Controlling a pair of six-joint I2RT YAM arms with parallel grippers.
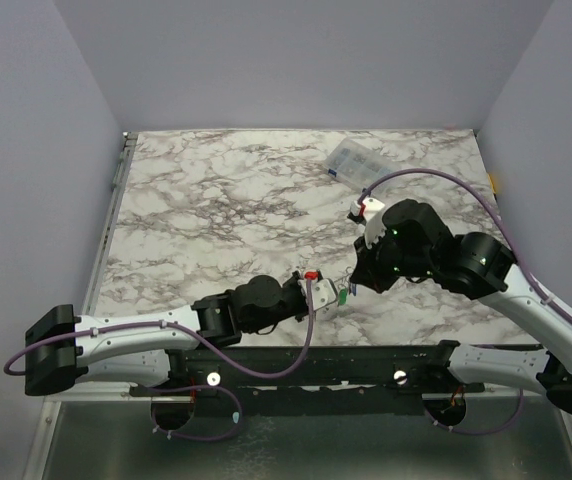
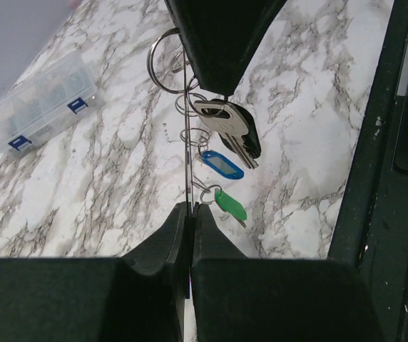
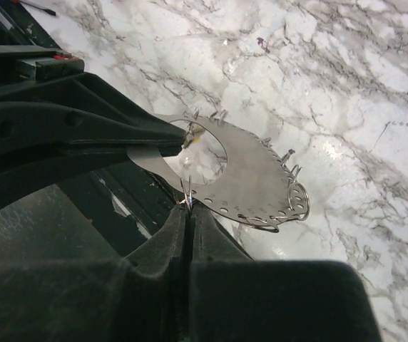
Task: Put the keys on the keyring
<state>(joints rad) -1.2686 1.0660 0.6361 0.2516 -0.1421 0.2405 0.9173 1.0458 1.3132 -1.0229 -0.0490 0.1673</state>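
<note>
Now | left gripper pinches keyring | right gripper pinches keyring | keys hang from it

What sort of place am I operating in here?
Most likely a robot lab test cell rather than a home or workshop: a marble-patterned tabletop boxed in by plain pale walls, a left arm and right arm bolted to a black rail at its near edge, and a clear compartment box.
</note>
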